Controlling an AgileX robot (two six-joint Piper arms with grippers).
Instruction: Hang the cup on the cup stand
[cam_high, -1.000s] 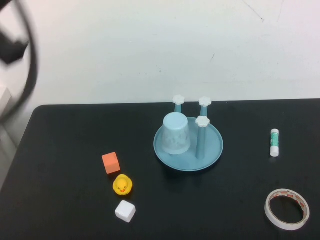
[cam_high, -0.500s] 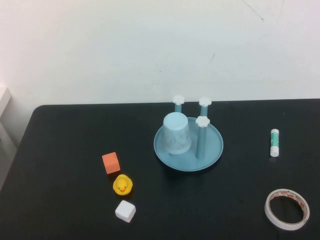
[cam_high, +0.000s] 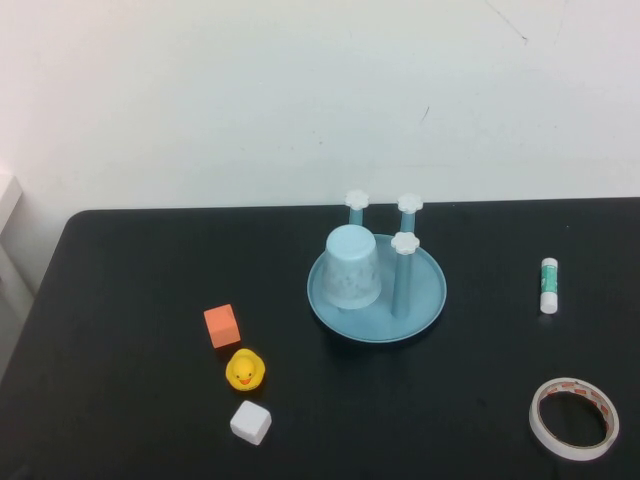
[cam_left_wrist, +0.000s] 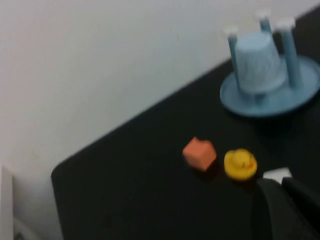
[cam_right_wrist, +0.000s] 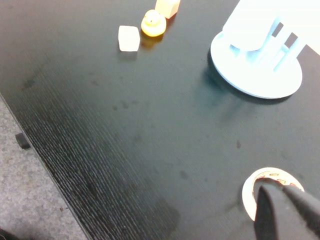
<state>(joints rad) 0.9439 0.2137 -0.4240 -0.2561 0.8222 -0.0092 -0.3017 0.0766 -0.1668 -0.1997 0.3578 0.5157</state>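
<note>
The cup (cam_high: 352, 266), a pale blue tapered tumbler, sits upside down over the near-left post of the cup stand (cam_high: 425, 300), a round blue dish mid-table with white flower caps on its posts (three caps show). Since a second ago the dark blurred shape at the far left has gone from the high view; everything on the table lies as before. The left gripper (cam_left_wrist: 281, 197) is held up short of the table's front edge, jaws pressed together. The right gripper (cam_right_wrist: 280, 202) is held up short of the tape roll (cam_right_wrist: 252, 185) at the near right, jaws also together.
</note>
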